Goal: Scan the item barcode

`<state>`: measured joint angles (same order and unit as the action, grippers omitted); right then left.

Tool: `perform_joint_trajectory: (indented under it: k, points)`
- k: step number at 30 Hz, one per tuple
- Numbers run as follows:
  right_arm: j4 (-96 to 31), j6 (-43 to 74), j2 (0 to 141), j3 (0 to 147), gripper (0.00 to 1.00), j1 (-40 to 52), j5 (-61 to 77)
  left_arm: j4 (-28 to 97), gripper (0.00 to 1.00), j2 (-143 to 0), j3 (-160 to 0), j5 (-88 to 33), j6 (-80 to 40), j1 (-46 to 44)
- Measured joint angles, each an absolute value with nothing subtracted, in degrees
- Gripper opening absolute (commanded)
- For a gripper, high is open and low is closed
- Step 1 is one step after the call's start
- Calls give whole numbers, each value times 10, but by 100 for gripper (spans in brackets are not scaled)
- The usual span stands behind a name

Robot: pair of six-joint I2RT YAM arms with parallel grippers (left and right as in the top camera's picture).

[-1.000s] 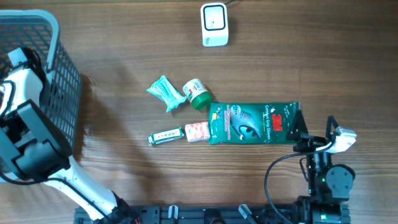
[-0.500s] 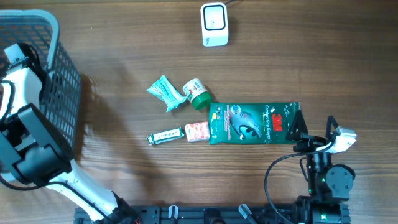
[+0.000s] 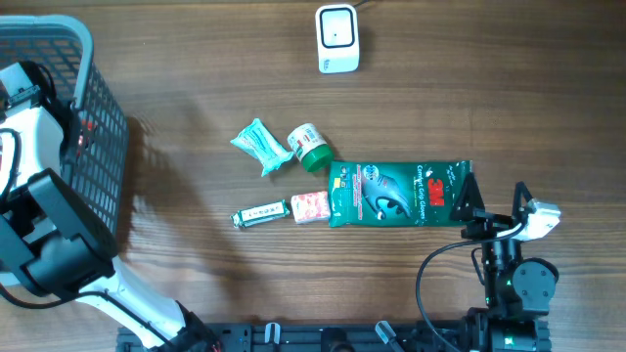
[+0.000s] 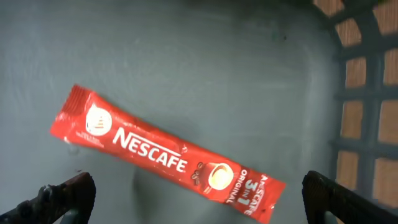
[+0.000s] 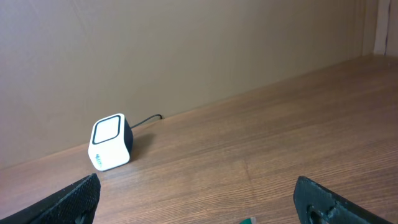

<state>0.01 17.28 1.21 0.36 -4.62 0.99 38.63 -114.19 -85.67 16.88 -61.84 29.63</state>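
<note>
In the mesh basket point(image 3: 98, 122), hung wide open and empty with left gripper point(image 4: 202, 199) over flat, glossy red "NESCAFE 3in1 ORIGINAL" sachet point(image 4: 168, 155); right of basket, with right gripper point(image 5: 199, 196) likewise, by green "3M" pack point(image 3: 396, 193).

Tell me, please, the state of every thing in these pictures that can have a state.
Basket: upright, one item inside.
Nescafe sachet: lying flat on the basket floor, not held.
Left hand: open, empty, above the sachet.
Right hand: open, empty.
Scanner: standing upright, cable attached.
Glove pack: lying flat, print up.
Green-capped bottle: lying on its side.
</note>
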Motion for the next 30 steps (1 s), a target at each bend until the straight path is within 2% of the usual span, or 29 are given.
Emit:
perform_joint_trajectory:
  k: [7, 14, 19, 21, 22, 23, 30]
  points:
    - [0, 173, 12, 4, 100, -46, 10, 379, 100, -1151, -857, 162, -716, 304]
    - [0, 173, 12, 4, 100, -46, 10, 377, 98, -1183, -867, 101, -771, 354]
    - [0, 173, 12, 3, 100, -46, 10, 370, 67, -1192, -877, -16, -821, 398]
    - [0, 173, 12, 4, 100, -46, 10, 375, 34, -1194, -879, -44, -830, 401]
    - [0, 173, 12, 4, 100, -46, 10, 384, 23, -1195, -879, -56, -830, 401]
    - [0, 173, 12, 4, 100, -46, 10, 400, 5, -1197, -880, -64, -828, 399]
    - [0, 173, 12, 4, 100, -46, 10, 435, 4, -1202, -880, -87, -775, 397]
